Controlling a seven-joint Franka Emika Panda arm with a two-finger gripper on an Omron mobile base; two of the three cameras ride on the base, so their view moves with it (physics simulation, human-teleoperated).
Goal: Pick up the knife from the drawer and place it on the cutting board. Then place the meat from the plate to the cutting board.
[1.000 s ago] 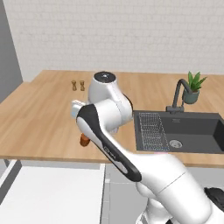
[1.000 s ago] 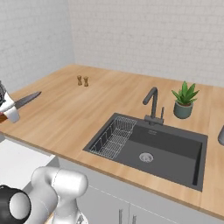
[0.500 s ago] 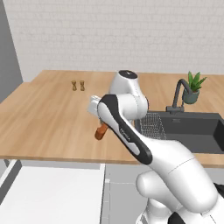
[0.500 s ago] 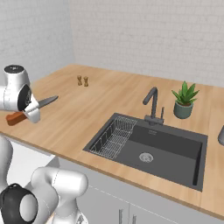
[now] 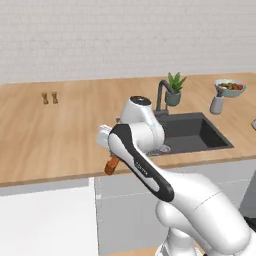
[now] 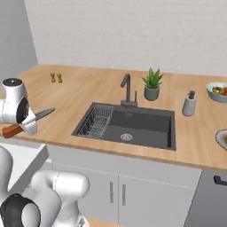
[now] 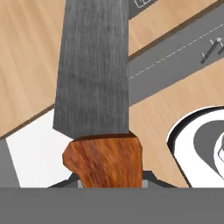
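Observation:
The knife is held above the counter's front edge, its grey blade pointing right and its orange-brown handle sticking out below the hand. My gripper is shut on the knife near where handle meets blade. In the hand view the blade runs up the middle from the handle. The open drawer shows its flat white inside below and left of the hand. A sliver of the grey plate shows at the right edge; no meat can be made out on it. The cutting board is out of view.
A dark sink with a wire rack and tap sits mid-counter. Behind and right of it stand a potted plant, a soap dispenser and a bowl of colourful food. Salt and pepper shakers stand far left.
The whole picture has shifted, so the camera has moved rightwards along the counter; the sink now lies in the middle. The knife stays in the gripper, which has come with the base.

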